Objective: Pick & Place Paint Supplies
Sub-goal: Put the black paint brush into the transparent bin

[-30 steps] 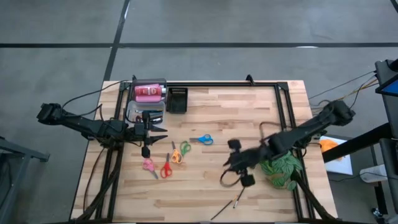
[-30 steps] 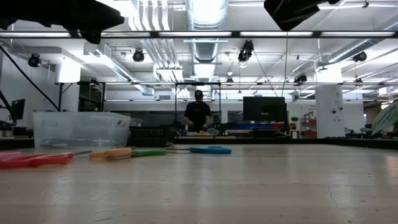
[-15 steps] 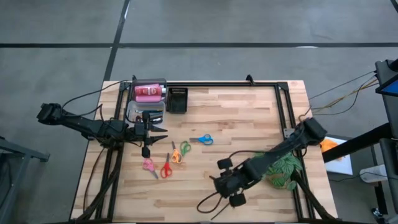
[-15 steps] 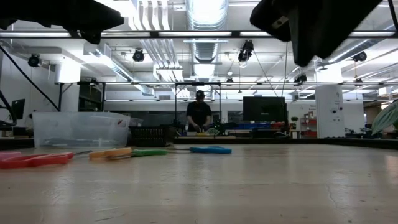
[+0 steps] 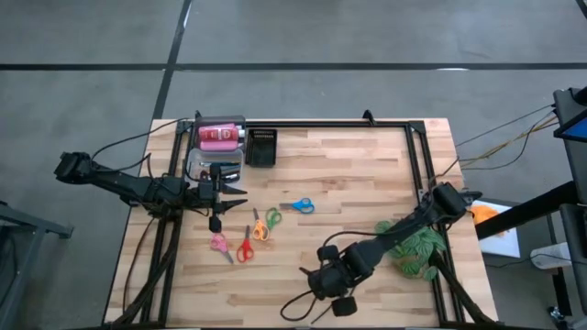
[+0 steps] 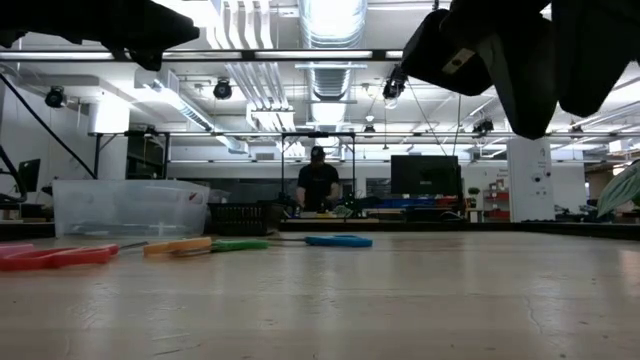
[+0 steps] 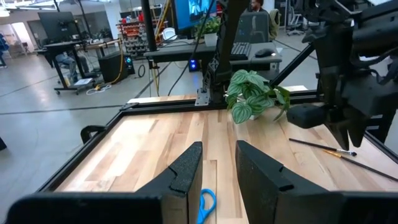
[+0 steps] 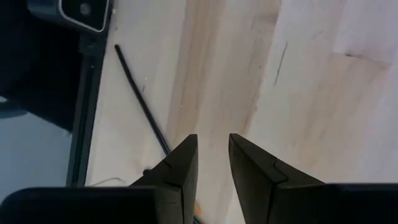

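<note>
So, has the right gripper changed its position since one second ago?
Yes. In the high view the right gripper has moved away from the green plant, toward the table's near edge and further left.

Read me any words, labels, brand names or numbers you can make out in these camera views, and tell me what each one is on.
No text can be read in any view.
The pink paint bottle in the clear tub has a label, too small to read.
The screens in the room behind the table in the left wrist view show a picture, with no legible words.
The scissors and the thin brush show no markings.
</note>
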Robot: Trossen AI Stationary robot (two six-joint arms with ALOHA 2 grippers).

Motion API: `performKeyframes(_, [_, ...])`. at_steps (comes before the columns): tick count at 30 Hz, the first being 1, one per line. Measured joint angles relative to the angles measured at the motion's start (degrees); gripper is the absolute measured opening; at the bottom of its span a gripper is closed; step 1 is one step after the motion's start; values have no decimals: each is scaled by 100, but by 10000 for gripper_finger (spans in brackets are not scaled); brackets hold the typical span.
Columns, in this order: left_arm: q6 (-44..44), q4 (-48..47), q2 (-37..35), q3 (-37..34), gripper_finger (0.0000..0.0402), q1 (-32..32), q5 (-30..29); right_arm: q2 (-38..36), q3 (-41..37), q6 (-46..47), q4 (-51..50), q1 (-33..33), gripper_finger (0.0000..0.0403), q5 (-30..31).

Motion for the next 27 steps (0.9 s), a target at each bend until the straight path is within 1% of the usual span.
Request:
performKeyframes(5, [0, 35, 0, 0, 99, 0, 0, 2, -6, 309, 145, 45, 90, 15])
performKeyframes(13, [-2, 49, 0, 0, 99, 0, 4, 2, -13, 379, 159, 41, 90, 21])
performKeyframes(16, [-2, 49, 2, 0, 99, 0, 11, 2, -13, 560, 165, 103, 90, 12])
performKeyframes(21, [-22, 49, 0, 0, 99, 0, 13, 2, -13, 578, 216, 229, 90, 21])
performKeyframes(23, [-22, 41, 2, 0, 99, 0, 15, 2, -13, 580, 283, 281, 90, 163])
performKeyframes(27, [-22, 3, 4, 0, 99, 0, 16, 2, -13, 574, 296, 430, 90, 724])
